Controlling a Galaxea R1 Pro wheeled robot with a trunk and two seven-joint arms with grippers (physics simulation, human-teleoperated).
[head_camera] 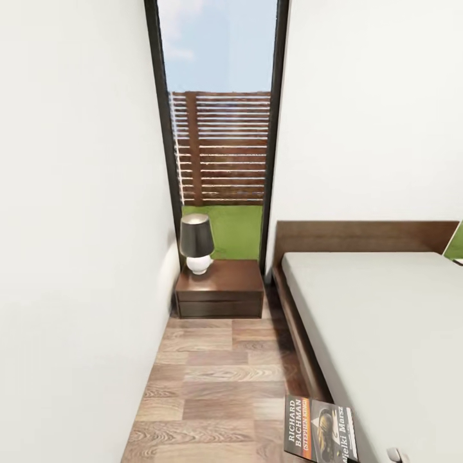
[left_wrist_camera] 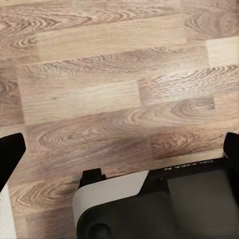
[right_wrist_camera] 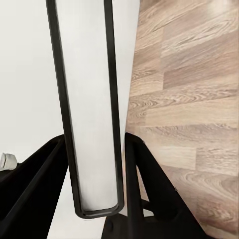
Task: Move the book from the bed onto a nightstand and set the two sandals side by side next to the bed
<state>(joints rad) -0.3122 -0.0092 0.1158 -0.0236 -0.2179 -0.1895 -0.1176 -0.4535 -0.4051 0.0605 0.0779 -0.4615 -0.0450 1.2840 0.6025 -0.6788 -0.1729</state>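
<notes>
Wood-plank floor [head_camera: 212,386], light brown, runs down a narrow aisle between a white wall [head_camera: 71,225] and the bed [head_camera: 386,315]. One book [head_camera: 319,429] is held at the aisle's near end, just beside the bed's dark frame; its cover reads "RICHARD BACHMAN" in white, with an orange band and part of a further title, "Marsz". In the right wrist view the right end effector [right_wrist_camera: 94,174] has its two black fingers [right_wrist_camera: 149,189] closed onto the book's thin edge [right_wrist_camera: 92,124]. The left end effector [left_wrist_camera: 119,149] hangs over bare floor, fingers wide apart, holding nothing; a label there reads "GALAXEA". One nightstand [head_camera: 220,288] stands at the far end, carrying one dark-shaded lamp [head_camera: 196,244], before one tall window [head_camera: 218,128].
</notes>
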